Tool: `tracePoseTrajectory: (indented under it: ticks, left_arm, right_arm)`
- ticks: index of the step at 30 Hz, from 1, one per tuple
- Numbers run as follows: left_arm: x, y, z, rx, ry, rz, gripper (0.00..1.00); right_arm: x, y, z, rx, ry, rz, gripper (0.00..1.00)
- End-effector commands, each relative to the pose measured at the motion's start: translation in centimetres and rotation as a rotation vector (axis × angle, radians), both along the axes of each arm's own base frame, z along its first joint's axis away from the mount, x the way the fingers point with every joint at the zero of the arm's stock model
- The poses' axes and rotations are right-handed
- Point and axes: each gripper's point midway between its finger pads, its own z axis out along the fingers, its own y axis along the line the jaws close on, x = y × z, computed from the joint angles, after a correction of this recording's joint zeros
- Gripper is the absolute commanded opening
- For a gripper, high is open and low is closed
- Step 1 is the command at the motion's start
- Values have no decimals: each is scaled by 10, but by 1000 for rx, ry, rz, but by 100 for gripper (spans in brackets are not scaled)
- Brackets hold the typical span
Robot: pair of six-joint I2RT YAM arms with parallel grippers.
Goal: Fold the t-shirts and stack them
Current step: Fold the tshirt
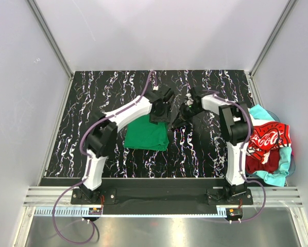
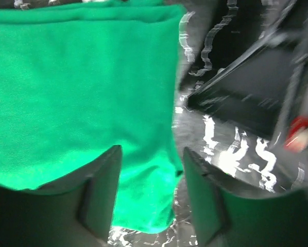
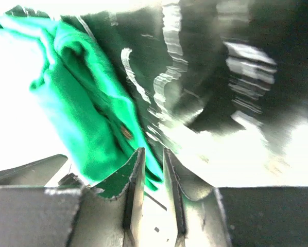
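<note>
The bright green t-shirt [image 1: 146,135] lies folded on the black marbled table [image 1: 92,103]. My left gripper [image 1: 159,112] hovers over its far edge. In the left wrist view the left gripper [image 2: 151,177] is open, with a corner of the green t-shirt [image 2: 77,87] lying below and between its fingers [image 2: 103,185]. My right gripper [image 1: 177,121] is at the shirt's far right corner. In the right wrist view the right gripper [image 3: 151,154] has its jaws close together on the corner of the green t-shirt [image 3: 87,118]. The red Coca-Cola t-shirt [image 1: 267,138] and the turquoise t-shirt [image 1: 259,113] lie piled at the right. The white t-shirt is not visible.
The pile of shirts hangs over the table's right edge beside the right arm [image 1: 235,128]. Grey walls enclose the table on three sides. The metal rail [image 1: 159,195] with the arm bases runs along the near edge.
</note>
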Motion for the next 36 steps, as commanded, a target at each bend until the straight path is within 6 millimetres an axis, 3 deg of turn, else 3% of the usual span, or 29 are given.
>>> tracePoseTrajectory:
  ticks: [1, 2, 4, 5, 6, 9, 11, 13, 15, 17, 20, 23, 27, 30, 35, 36]
  left_arm:
    - [6, -27, 81, -278, -157, -89, 62]
    - [-1, -20, 94, -314, -178, -96, 62]
    - [5, -8, 109, -368, -218, -72, 58]
    - [3, 1, 121, -397, -237, -64, 52]
    - [1, 11, 109, -401, -216, -52, 49]
    - [6, 38, 95, -468, -178, -41, 42]
    - [9, 47, 93, -542, -150, -61, 40]
    - [15, 46, 88, -601, -151, -100, 35]
    - [24, 39, 88, -638, -187, -135, 34]
    - [28, 36, 70, -651, -153, -116, 31]
    - [37, 45, 40, -632, -91, -11, 25]
    - [38, 56, 26, -614, -77, 53, 26]
    - [34, 73, 28, -540, -89, 67, 26]
    - [33, 97, 28, -426, -113, 95, 31]
    - [21, 127, 17, -263, -125, 95, 37]
    - [17, 134, 12, -237, -113, 105, 44]
  right_arm:
    - [12, -44, 45, -89, -154, 31, 28]
    - [13, -46, 52, -89, -179, 45, 29]
    - [13, -45, 69, -75, -207, 52, 34]
    - [13, -40, 75, -41, -208, 42, 38]
    - [13, -30, 90, 39, -233, 50, 43]
    - [-4, -3, 108, 163, -218, 90, 48]
    - [-27, 27, 115, 199, -215, 192, 48]
    - [-52, 54, 115, 224, -176, 264, 44]
    - [-58, 66, 115, 237, -195, 273, 32]
    - [-72, 70, 99, 238, -131, 240, 17]
    - [-76, 74, 81, 234, -135, 246, 13]
    - [-84, 72, 51, 201, -100, 263, 12]
    - [-115, 52, 8, 122, 17, 251, 10]
    - [-127, 38, -7, 62, 32, 248, 10]
    - [-122, 21, -33, -72, 37, 239, 13]
    - [-115, 21, -33, -91, 20, 243, 13]
